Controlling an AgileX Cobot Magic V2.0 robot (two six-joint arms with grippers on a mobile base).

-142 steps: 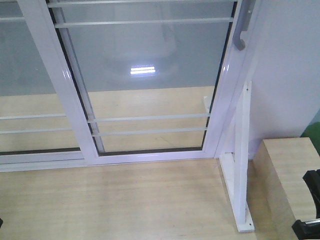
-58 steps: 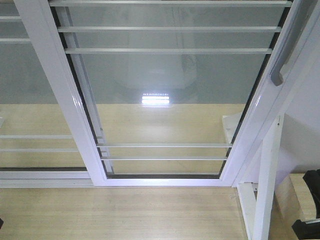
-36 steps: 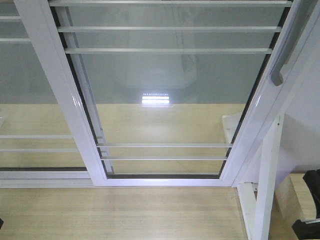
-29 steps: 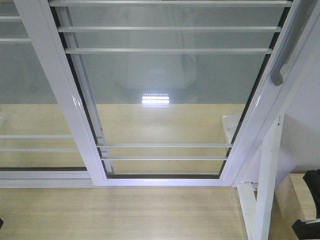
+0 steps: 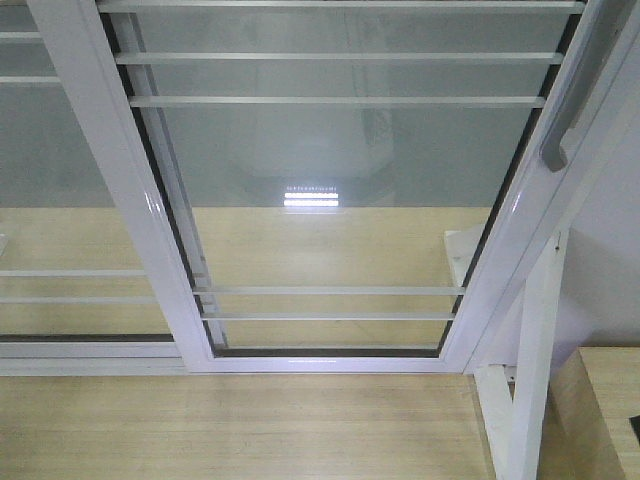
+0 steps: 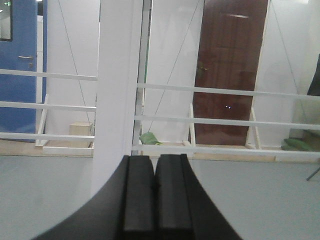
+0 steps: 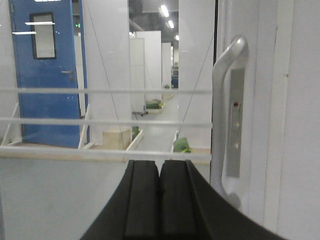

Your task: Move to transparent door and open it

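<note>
Front camera: the transparent door (image 5: 330, 180) fills my view, just ahead across the wooden floor (image 5: 250, 430). Its grey handle (image 5: 572, 95) runs up the right stile, top right of my picture. The barred panel without a handle (image 5: 60, 200) sits to the left, partly behind the door. The white brace post (image 5: 530, 390) stands near right, beside a wooden block (image 5: 600, 410).

Left wrist: my left gripper (image 6: 155, 200) is clenched, pads pressed together with nothing between them. It faces a white stile (image 6: 117, 85) close ahead, and a brown door (image 6: 230, 75) shows far off through the glass.

Right wrist: my right gripper (image 7: 160, 200) is clenched on nothing too. The handle stands upright just to its right, farther off and not touching. A blue door (image 7: 45, 70) shows far left through the glass.
</note>
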